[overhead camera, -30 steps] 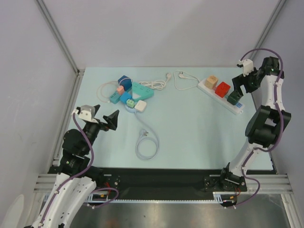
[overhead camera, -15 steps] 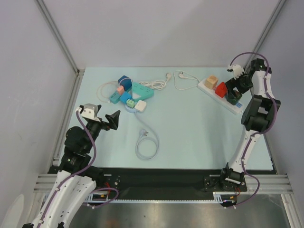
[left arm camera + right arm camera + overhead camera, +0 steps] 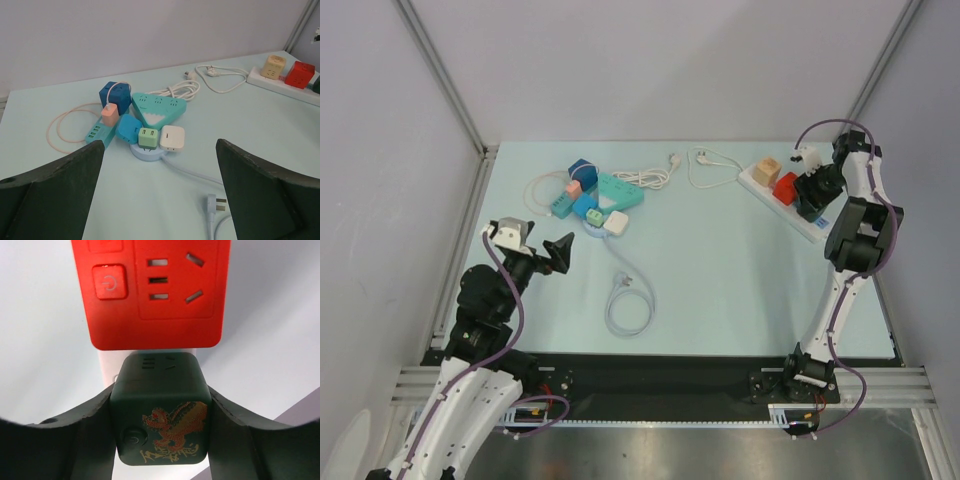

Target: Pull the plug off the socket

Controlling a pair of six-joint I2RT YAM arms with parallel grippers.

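A dark green cube plug (image 3: 159,410) with a gold dragon sits in the white power strip (image 3: 111,371), right beside a red cube plug (image 3: 152,290). My right gripper (image 3: 160,397) is down over the green cube, with a finger pressed against each side. In the top view the right gripper (image 3: 811,200) covers most of that cube at the strip's (image 3: 756,183) near end. My left gripper (image 3: 546,252) is open and empty at the table's left, also seen in the left wrist view (image 3: 160,200).
A tan cube plug (image 3: 767,171) sits on the strip beyond the red one (image 3: 785,186). A cluster of teal and blue sockets and small adapters (image 3: 592,194) lies at the back left. A loose light blue cable (image 3: 625,295) and a white cord (image 3: 705,165) lie on the table.
My right arm has swung in from the right edge and lowered its gripper onto the dark green cube, closing round it. The left arm has hardly moved.
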